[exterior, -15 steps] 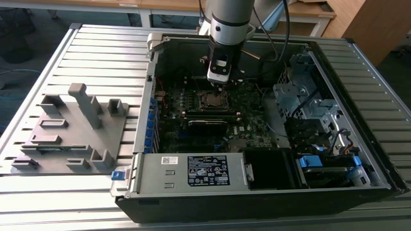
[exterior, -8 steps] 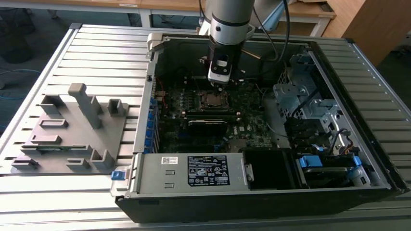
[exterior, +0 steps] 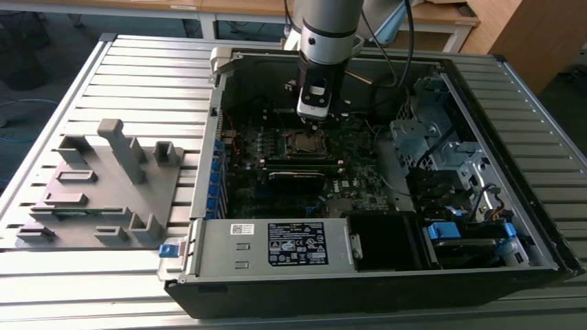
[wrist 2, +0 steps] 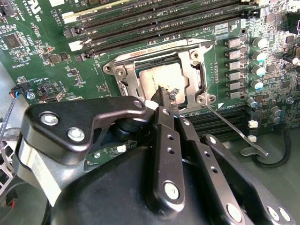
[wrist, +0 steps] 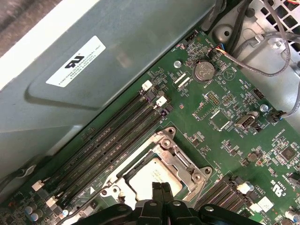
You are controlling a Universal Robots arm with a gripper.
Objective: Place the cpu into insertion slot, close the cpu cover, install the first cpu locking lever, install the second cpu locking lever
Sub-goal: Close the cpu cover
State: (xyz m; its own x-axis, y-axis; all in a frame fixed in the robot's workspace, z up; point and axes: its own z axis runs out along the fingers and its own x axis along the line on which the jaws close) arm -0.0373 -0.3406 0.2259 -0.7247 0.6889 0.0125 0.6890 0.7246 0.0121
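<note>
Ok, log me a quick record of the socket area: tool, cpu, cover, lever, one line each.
tool: fingertips shut together, hovering just above the cpu, nothing visibly held
cpu: lying flat in the insertion slot
cpu cover: down flat, its window framing the cpu
locking lever: one thin rod slanting out from the socket's corner, apparently not latched
setting: green board inside an open computer case

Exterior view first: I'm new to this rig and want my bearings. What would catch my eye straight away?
The open computer case on the slatted table, with the arm reaching down into it. In the second wrist view the gripper, fingers shut, hangs just over the cpu, framed by the silvery cpu cover on the green board.
</note>
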